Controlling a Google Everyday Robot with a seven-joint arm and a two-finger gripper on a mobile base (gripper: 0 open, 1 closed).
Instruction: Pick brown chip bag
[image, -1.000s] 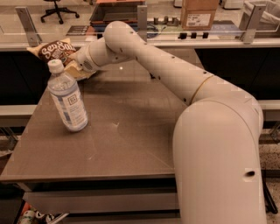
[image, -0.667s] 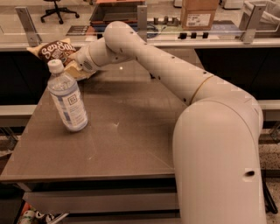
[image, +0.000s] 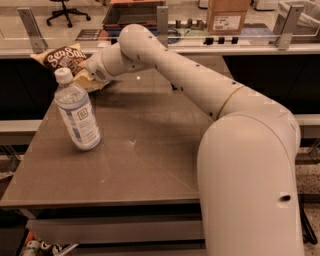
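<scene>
The brown chip bag (image: 61, 56) is at the table's far left corner, tilted up with its dark panel and white script facing me. My gripper (image: 86, 78) is right against the bag's lower right end, at the end of the white arm (image: 175, 75) that reaches across the table from the right. The wrist and the water bottle's cap hide where the gripper meets the bag.
A clear water bottle (image: 77, 112) with a white label stands leaning on the brown table (image: 150, 155), just in front of the bag and gripper. A glass-railed counter with a cardboard box (image: 227, 15) runs behind the table. The robot's body (image: 250, 185) fills the right foreground.
</scene>
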